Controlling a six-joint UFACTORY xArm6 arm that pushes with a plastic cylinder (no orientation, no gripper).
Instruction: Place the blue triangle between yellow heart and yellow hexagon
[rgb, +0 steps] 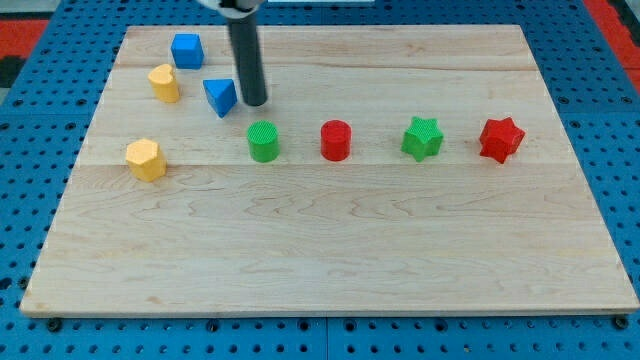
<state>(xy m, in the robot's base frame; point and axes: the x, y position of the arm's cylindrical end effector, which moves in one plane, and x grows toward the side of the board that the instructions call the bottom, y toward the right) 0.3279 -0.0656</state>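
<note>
A wooden board (330, 250) lies on a blue perforated table (30, 130), seen from its near edge. In the upper left of the frame the dark rod descends to the tip (254, 103), which rests just to the right of the blue triangle (220, 96), touching it or very nearly so; the arm carries no claw, so nothing opens, closes or is held, and contact is by pushing only. The yellow heart (164, 83) stands to the left of the triangle and slightly higher in the frame; the yellow hexagon (145, 159) sits lower left, near the board's left edge. The gap between these two yellow blocks, the target, lies to the lower left of the triangle. A blue cube (187, 49) occupies the upper left, while a green cylinder (263, 141), red cylinder (336, 140), green star (422, 138) and red star (501, 139) form a row across the middle. To do the step well, the tip would probably best press from the triangle's upper right side, driving it leftward and downward through its centre so that it does not spin away, stopping short of both yellow blocks.
</note>
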